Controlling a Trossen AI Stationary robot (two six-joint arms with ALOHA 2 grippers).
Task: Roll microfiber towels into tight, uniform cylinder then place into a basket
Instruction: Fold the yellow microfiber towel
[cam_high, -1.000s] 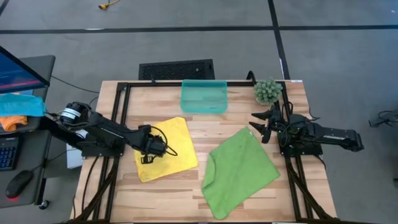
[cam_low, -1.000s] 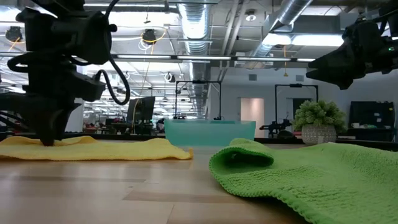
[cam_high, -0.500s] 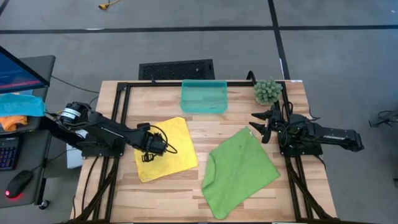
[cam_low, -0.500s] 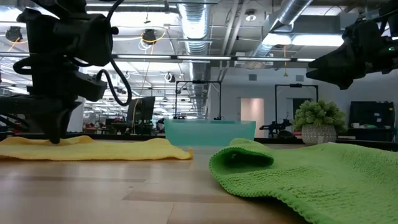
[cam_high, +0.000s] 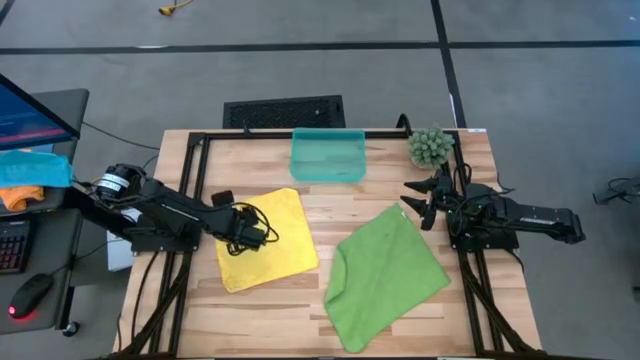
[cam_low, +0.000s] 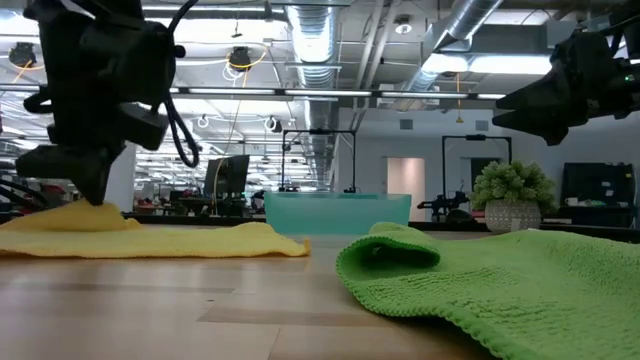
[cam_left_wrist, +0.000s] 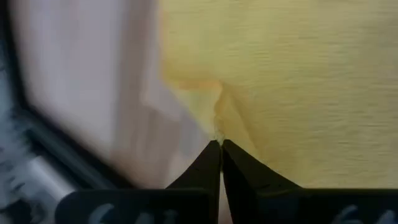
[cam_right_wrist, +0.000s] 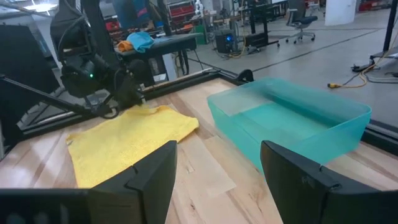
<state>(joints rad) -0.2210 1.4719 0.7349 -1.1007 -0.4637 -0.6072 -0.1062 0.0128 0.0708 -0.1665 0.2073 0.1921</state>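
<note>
High view: the bench (cam_high: 330, 330) carries 2 towels, the green towel (cam_high: 385, 275) at the right and the yellow towel (cam_high: 270, 240) left of it, with the basket (cam_high: 328, 155) at the far edge. The left gripper (cam_high: 222, 200) has just been closed on the yellow towel's left corner, now lifted, so rolling can begin. The right gripper (cam_high: 418, 200) is held with jaws open at the right.

Left gripper (cam_left_wrist: 219, 144) closed, pinching yellow towel (cam_high: 275, 240) edge up.
</note>
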